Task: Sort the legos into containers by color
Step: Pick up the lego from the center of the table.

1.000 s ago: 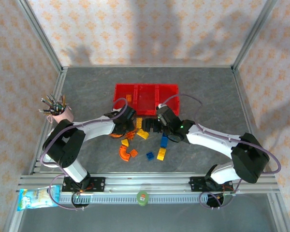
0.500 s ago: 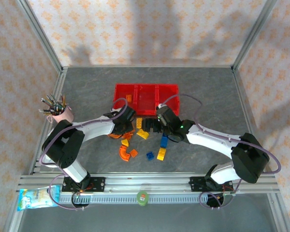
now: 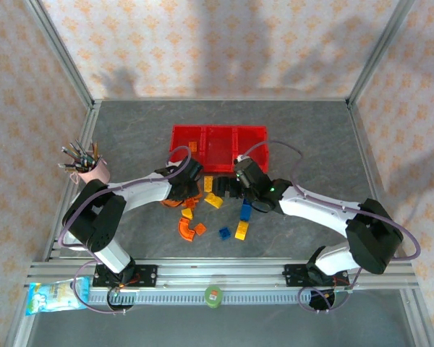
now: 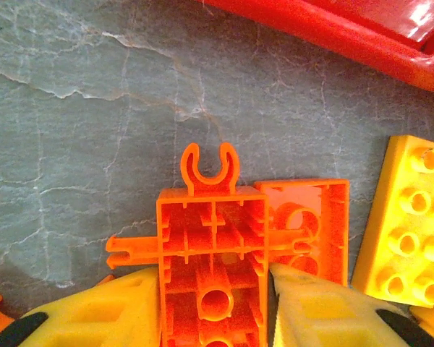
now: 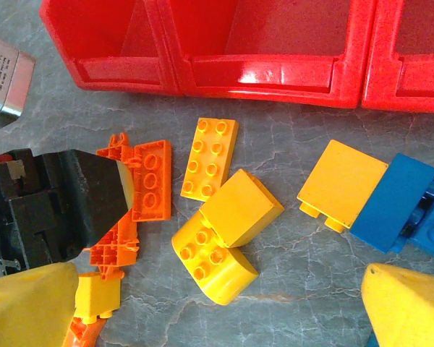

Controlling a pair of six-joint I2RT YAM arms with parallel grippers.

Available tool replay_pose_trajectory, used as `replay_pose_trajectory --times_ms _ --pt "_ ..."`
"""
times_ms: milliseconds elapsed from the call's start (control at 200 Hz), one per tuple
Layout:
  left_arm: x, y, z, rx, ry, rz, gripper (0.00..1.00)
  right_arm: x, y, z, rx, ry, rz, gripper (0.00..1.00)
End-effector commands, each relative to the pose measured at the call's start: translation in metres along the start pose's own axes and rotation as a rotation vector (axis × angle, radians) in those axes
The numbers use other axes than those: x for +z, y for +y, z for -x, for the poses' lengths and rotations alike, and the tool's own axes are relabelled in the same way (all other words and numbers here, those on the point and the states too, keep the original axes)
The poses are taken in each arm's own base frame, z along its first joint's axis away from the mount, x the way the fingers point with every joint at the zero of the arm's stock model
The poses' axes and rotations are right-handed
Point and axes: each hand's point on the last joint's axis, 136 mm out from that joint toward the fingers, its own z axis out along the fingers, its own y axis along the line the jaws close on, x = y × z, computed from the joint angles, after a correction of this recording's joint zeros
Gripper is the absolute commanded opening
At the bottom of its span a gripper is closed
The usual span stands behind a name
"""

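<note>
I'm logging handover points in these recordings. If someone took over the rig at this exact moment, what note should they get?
Left end effector: fingers against both sides of the orange clip brick, which lies on the table in front of the red bins.
Right end effector: open, holding nothing, above the yellow bricks.
Done: little. One orange piece seems to sit in the leftmost bin.
Left: most bricks lie loose on the table, including yellow ones, blue bricks and orange curved pieces. Each colour needs to go into its own bin.
</note>
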Motion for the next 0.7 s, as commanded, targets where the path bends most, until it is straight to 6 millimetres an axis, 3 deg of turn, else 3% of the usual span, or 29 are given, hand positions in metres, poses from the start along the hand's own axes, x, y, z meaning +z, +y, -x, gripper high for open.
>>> replay_pose_trajectory --times_ms 0,370,506,691 --pt "-0.017 -0.001 0.009 0.026 -0.04 0.006 0.37 -0.007 0.004 0.014 -0.004 -0.045 0.008 1.0" --pt "-0.038 -0.005 0.021 0.031 -0.079 -0.014 0.35 -0.009 0.007 0.02 0.008 -0.054 0.023 1.0" --pt "-0.056 -0.015 0.046 0.048 -0.144 -0.014 0.35 -0.014 0.011 0.036 0.044 -0.072 0.052 1.0" --pt "-0.075 -0.026 0.101 0.086 -0.239 0.02 0.36 -0.02 0.007 0.061 0.069 -0.121 0.041 1.0"
